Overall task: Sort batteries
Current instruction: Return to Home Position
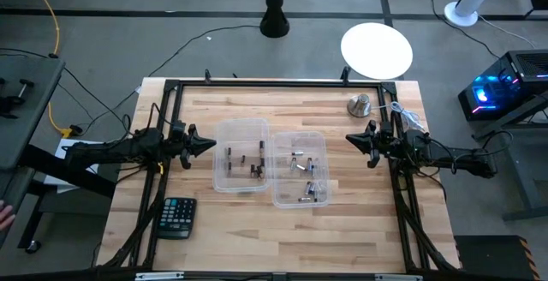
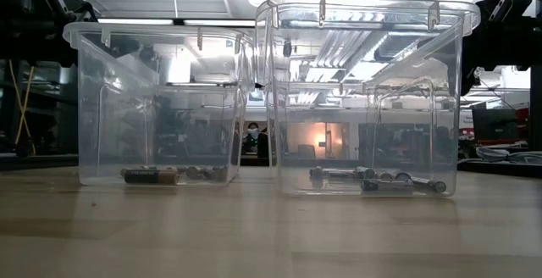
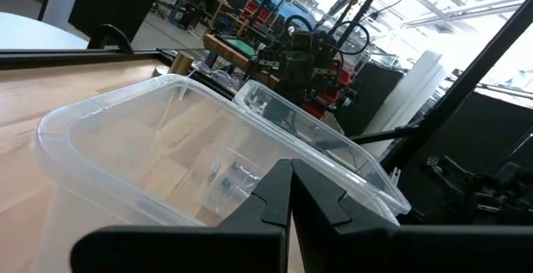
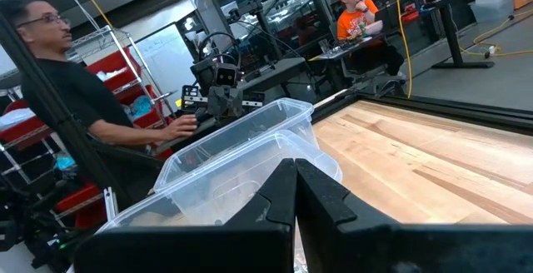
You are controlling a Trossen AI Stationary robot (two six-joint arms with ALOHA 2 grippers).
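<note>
Two clear plastic bins stand side by side mid-table. The left bin holds several dark batteries lying on its floor. The right bin holds several silvery batteries lying on its floor. My left gripper hovers just left of the left bin, shut and empty, its tips pointing at the bin; it also shows in the left wrist view. My right gripper hovers right of the right bin, shut and empty, pointing at it; it also shows in the right wrist view.
A black calculator lies near the table's front left. A round silver knob-like object and a pale cable sit at the far right. Black frame rails edge the table. People are beyond the table.
</note>
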